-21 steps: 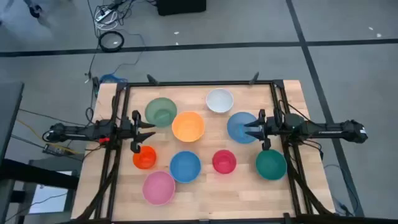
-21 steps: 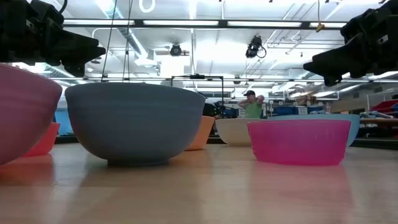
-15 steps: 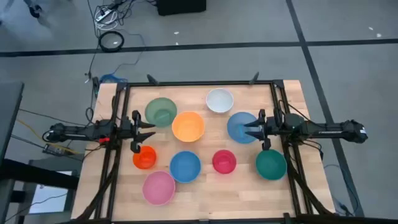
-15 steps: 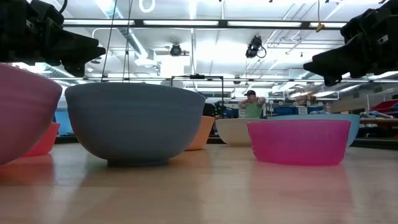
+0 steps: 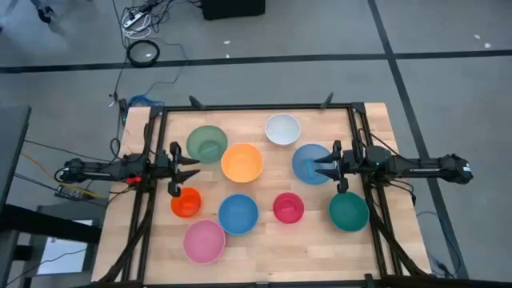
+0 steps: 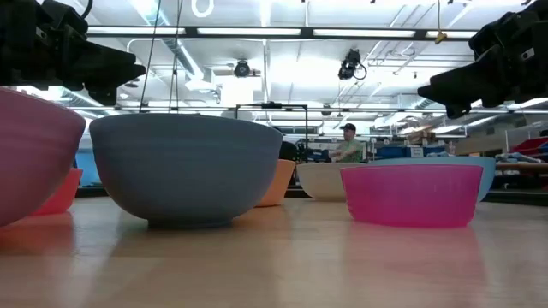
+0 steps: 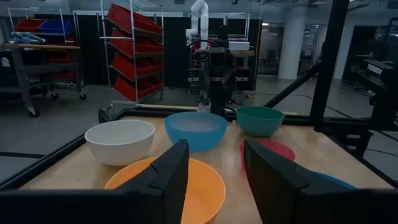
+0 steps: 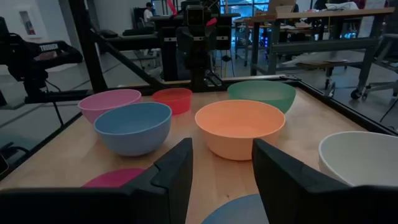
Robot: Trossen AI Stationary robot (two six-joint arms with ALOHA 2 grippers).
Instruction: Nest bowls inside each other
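The left gripper [image 5: 189, 169] hovers with fingers spread and empty beside the green bowl [image 5: 206, 143], while eight more bowls sit singly, none nested, across the table [image 5: 264, 256] to the right gripper [image 5: 323, 165], likewise spread, over a blue bowl [image 5: 307, 162].

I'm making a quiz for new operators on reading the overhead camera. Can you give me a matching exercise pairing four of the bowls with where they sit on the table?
Bowls:
1. white bowl
2. pink bowl
3. teal bowl
4. sage green bowl

Places, as seen from above:
A. front edge of the table, left of the middle
B. back edge, near the middle
C. right side, just in front of the right gripper
D. back left, just behind the left gripper

Pairs: 1-B, 2-A, 3-C, 4-D
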